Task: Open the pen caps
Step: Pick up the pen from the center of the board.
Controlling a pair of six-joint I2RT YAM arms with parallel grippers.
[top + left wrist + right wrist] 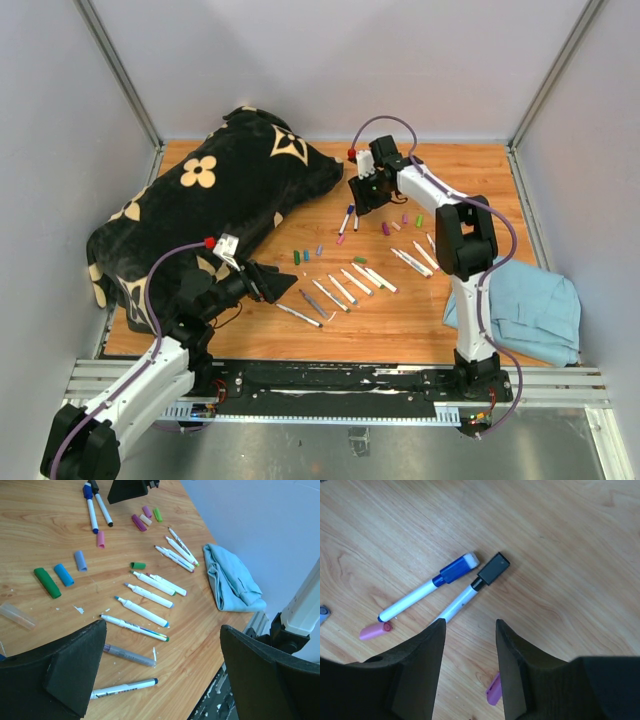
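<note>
Right tool point(469, 630), half open, empty, hangs over marker point(460, 600) bearing black cap point(493, 569).

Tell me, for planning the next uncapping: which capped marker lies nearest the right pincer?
The black-capped marker: its barrel reaches a fingertip of the right pincer, while the blue-capped marker lies farther off, beside a pink cap.

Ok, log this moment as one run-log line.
left gripper: open, empty | right gripper: open, above black-capped marker | blue-capped marker: alongside, cap on | loose caps: several on table
</note>
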